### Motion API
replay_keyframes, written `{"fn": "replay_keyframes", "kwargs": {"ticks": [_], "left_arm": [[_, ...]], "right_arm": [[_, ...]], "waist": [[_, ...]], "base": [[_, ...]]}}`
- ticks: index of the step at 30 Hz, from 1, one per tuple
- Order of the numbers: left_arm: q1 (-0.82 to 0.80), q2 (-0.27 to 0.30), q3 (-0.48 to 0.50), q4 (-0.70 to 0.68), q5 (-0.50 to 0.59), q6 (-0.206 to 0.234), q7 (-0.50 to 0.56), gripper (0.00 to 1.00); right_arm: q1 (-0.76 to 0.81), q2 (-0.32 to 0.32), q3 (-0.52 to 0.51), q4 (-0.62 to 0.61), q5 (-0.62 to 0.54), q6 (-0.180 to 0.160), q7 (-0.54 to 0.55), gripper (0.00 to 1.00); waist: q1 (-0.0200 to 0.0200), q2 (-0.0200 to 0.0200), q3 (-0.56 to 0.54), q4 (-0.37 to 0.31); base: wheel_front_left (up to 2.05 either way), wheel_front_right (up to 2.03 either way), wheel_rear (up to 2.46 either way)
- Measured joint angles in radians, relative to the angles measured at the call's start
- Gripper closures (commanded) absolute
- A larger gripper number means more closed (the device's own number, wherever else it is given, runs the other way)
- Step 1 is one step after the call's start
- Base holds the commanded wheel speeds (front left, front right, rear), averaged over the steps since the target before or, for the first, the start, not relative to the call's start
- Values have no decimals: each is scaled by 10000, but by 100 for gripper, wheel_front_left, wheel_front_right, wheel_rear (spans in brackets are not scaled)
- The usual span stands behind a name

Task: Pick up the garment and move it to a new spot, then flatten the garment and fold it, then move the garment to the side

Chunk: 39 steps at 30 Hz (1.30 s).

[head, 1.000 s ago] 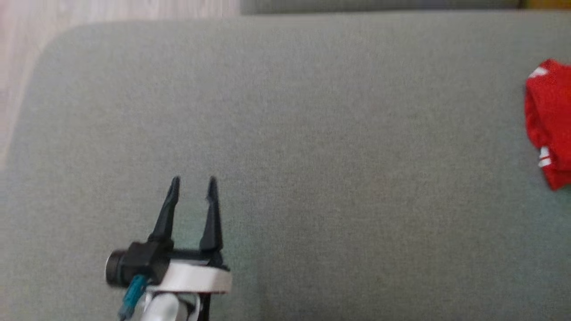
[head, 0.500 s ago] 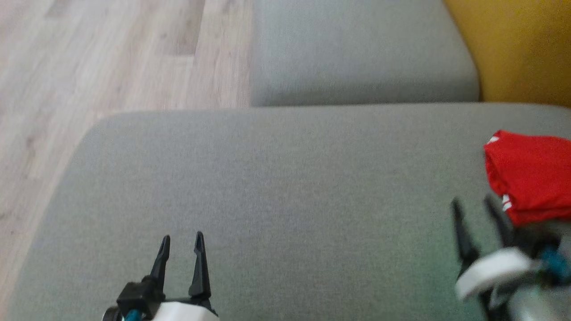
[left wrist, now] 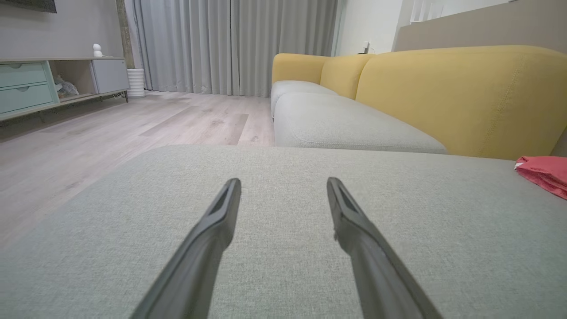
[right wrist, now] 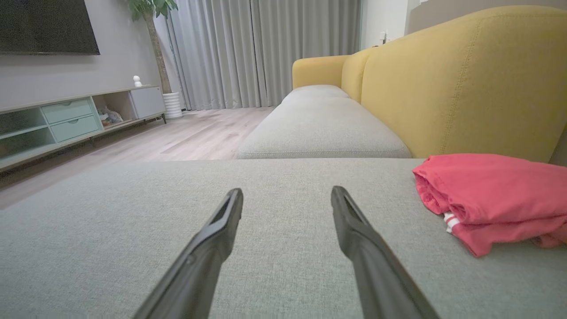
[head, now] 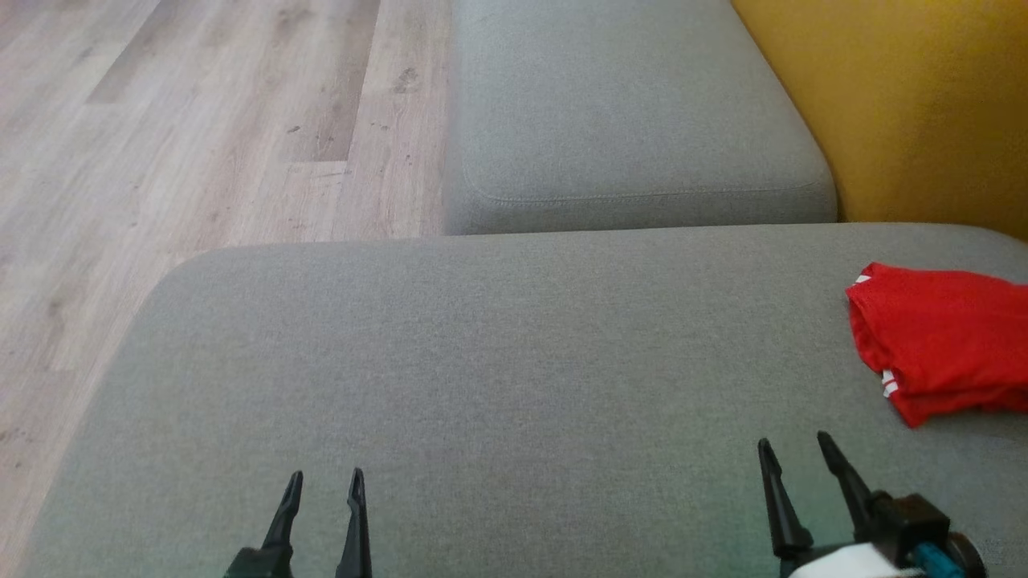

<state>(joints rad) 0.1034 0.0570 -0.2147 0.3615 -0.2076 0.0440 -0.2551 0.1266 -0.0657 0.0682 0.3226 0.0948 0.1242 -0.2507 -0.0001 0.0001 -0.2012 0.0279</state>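
garment [head: 941, 347] cut off at head view's right edge.

We see the left gripper [head: 325, 475] as two slim black fingers [head: 285, 514] that taper to sharp tips, rising from a black block [head: 255, 563] at their base. The right gripper [head: 793, 440] has the same pair of long pointed fingers, set on a chunky black housing [head: 903, 518], with a white cuff [head: 843, 562] beneath it and a teal connector [head: 932, 555] at its side. Close up in the wrist views, we find the fingers matt dark grey, each with a shallow hollow [left wrist: 221, 201] on its inner face near the tip.
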Motion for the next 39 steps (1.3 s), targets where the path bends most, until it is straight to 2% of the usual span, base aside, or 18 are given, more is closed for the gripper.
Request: {"fn": "replay_keyframes", "kwargs": {"ticks": [18,19,27,39], "left_arm": [[-17,-10,224,522,176,-13,0,0],[-34,-12,226,520,182,-2,0,100],[850,-17,203,1515,86,-13,88,100],[756,-19,387,1342,-1256,-159,437,100]], "right_arm": [[224,184,25,33,-6,0,0,0],[220,186,29,40,-6,0,0,100],[1032,196,25,1160,98,-4,63,100],[867,198,-128,1024,1536,-4,416,100]], "waist": [[2,0,-122,-34],[2,0,-113,-58],[2,0,-83,-76],[3,0,127,-94]], "base": [[0,0,0],[0,0,0],[0,0,0],[0,0,0]]}}
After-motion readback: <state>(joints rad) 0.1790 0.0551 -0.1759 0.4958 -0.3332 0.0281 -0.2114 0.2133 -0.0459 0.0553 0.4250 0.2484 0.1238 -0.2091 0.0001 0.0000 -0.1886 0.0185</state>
